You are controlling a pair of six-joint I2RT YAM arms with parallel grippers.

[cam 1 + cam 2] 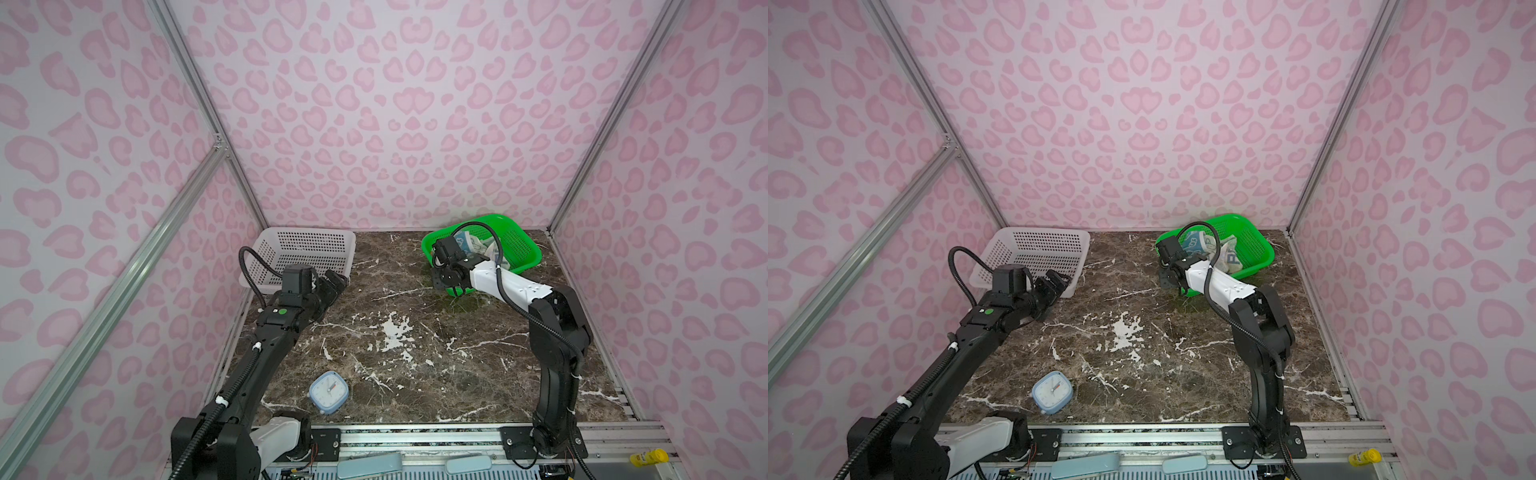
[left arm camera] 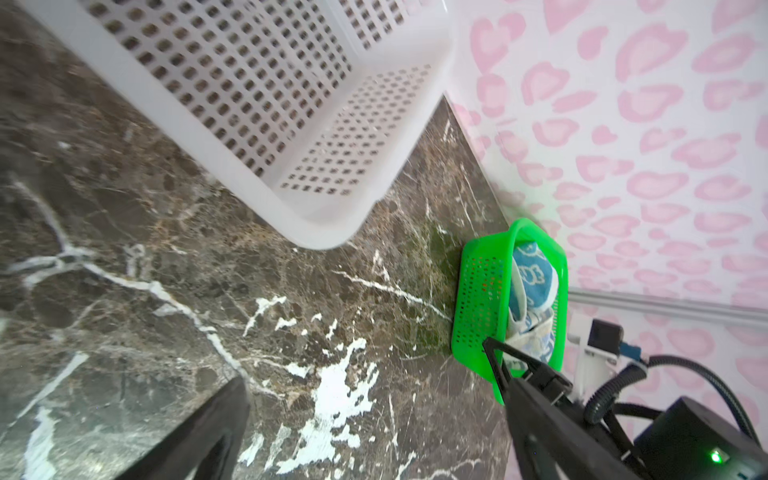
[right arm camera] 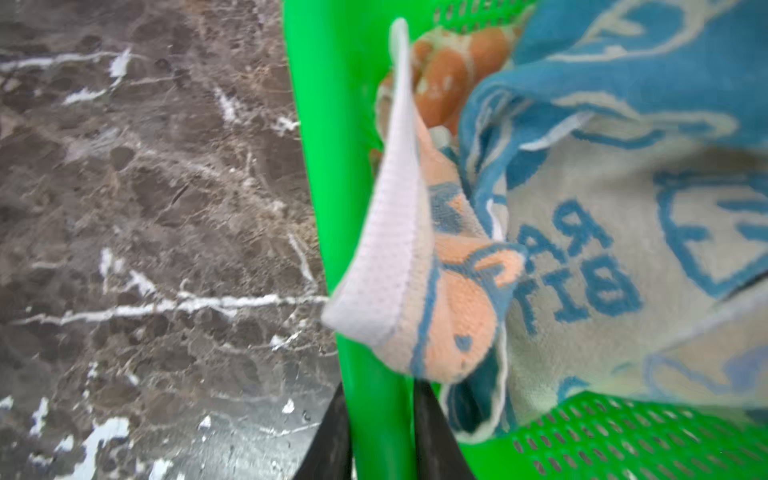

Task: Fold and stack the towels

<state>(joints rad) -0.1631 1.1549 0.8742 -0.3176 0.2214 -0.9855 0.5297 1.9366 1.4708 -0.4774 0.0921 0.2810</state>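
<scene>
Right claw [image 3: 379,388] clenched on the green basket [image 1: 521,245] wall, one black finger outside, one inside. Basket is glossy perforated plastic, at 1 o'clock on the marble table [image 1: 415,374]. Towels [image 1: 1231,257] bunched inside it, unfolded terry:
- blue towel [image 3: 623,62], cream bunny outlines
- orange towel [image 3: 440,79], mostly buried
- block towel [image 3: 582,257], cream with blue "RA BIT" letters, peach corner and white woven hem at the rim

Claw tips hard to make out in both top views. Left claw [image 2: 363,361] released, empty, beside the white lattice basket [image 1: 307,249] at 11 o'clock — its fingers cut off by the wrist frame. Rounded blue alarm clock [image 1: 328,392] at 7 o'clock.
</scene>
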